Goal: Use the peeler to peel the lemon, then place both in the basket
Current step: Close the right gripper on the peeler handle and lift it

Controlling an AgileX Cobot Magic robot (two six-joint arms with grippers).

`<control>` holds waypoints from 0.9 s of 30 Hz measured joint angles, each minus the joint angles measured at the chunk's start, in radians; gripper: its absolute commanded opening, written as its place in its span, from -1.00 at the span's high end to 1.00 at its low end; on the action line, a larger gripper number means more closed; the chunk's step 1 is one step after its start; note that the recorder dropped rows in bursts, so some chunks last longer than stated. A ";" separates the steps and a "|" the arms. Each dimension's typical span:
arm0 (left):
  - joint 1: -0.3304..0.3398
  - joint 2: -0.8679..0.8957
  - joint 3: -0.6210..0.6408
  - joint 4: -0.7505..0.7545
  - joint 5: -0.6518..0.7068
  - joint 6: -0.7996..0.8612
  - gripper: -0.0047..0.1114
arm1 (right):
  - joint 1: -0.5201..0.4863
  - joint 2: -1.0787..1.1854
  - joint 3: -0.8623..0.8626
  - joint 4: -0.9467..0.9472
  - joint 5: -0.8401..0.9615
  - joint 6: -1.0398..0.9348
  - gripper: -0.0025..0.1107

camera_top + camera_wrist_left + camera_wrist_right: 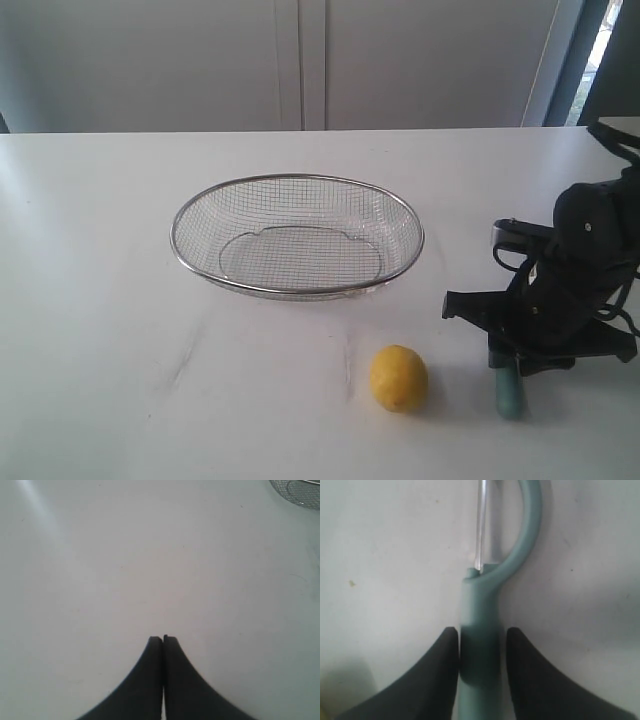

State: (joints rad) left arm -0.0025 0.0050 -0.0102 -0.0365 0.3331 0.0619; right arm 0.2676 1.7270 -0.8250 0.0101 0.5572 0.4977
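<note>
The yellow lemon (pixel 398 377) lies on the white table in front of the wire-mesh basket (pixel 300 292), which holds nothing. To the lemon's right lies the teal peeler (pixel 509 388). My right gripper (pixel 482 632) is lowered over it and stands open, one finger on each side of the handle (pixel 480 645), with a thin gap still showing on one side. The metal blade (pixel 481 525) points away from the jaws. My left gripper (pixel 163 639) is shut on nothing above bare table and does not show in the exterior view.
The right arm (pixel 570 280) stands at the table's right side, low over the surface. A piece of the basket's rim (pixel 297 495) shows in a corner of the left wrist view. The table's far edge runs along a pale wall.
</note>
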 measured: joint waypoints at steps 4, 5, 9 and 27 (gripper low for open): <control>0.000 0.000 0.000 0.000 0.000 0.000 0.92 | 0.000 0.000 0.000 0.000 0.000 0.000 0.41; 0.000 0.000 0.000 0.000 0.000 0.000 0.92 | 0.000 0.000 0.000 0.000 0.000 0.000 0.41; 0.000 0.000 0.000 0.000 0.000 0.000 0.92 | 0.000 0.003 0.000 0.000 0.000 0.000 0.41; 0.000 0.000 0.000 0.000 0.000 0.000 0.92 | 0.000 -0.006 -0.001 0.000 0.007 0.000 0.96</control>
State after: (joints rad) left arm -0.0025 0.0050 -0.0102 -0.0365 0.3331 0.0619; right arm 0.2676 1.7210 -0.8261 0.0101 0.5644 0.4977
